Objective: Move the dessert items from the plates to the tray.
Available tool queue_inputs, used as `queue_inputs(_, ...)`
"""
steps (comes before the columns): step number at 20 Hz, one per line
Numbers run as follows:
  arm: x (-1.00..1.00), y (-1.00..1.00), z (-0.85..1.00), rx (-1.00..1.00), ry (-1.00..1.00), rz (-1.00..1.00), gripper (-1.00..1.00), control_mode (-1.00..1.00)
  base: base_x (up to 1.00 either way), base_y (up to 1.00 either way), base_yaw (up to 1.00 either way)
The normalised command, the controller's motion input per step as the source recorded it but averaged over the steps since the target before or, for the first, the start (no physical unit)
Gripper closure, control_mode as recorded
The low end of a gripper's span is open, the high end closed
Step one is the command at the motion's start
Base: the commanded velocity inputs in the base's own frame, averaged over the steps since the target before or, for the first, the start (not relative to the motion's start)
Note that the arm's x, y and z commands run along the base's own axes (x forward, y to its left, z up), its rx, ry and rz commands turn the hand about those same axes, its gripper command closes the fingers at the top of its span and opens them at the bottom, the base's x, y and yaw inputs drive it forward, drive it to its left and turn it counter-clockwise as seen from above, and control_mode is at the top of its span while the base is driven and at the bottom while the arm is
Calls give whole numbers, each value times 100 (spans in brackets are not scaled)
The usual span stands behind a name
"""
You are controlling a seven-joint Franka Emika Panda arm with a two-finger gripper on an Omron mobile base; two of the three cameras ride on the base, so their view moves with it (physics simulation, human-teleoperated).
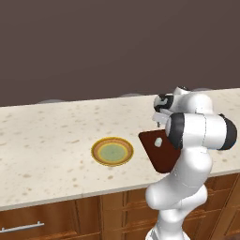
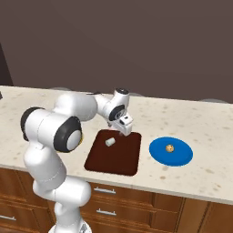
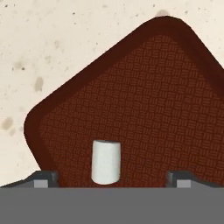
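Hand view, pale cylindrical dessert item (image 3: 106,162) (marshmallow-like) on tray (image 3: 144,109), tool (image 3: 112,178) spread wide.

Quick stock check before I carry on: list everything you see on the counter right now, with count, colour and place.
tray: one, dark reddish-brown, on the counter between the two plates
white dessert piece: one, pale white cylinder, lying on the tray
blue plate: one, bright blue, right of the tray
small round dessert: one, tan, on the blue plate
yellow-rimmed plate: one, pale green centre, left of the tray, nothing on it
counter: one, speckled beige, over wooden drawers
gripper: one, open, above the tray, fingers either side of the white piece
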Motion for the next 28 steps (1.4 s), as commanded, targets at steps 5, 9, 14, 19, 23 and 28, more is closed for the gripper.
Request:
queue_inputs(5,-30,-52,43,0,7,0,-100,-100,0,0,0)
queue_inputs(9,-29,-72,21,-2,6,0,-100,-100,0,0,0)
queue_inputs(14,-13,-68,5,-2,10,0,-100,-100,0,0,0)
queue_inputs(19,0,-64,0,0,7,0,-100,-100,0,0,0)
queue_inputs(23,0,-66,0,0,4,0,-100,-100,0,0,0)
queue_inputs(28,0,-53,-17,0,0,0,-100,-100,0,0,0)
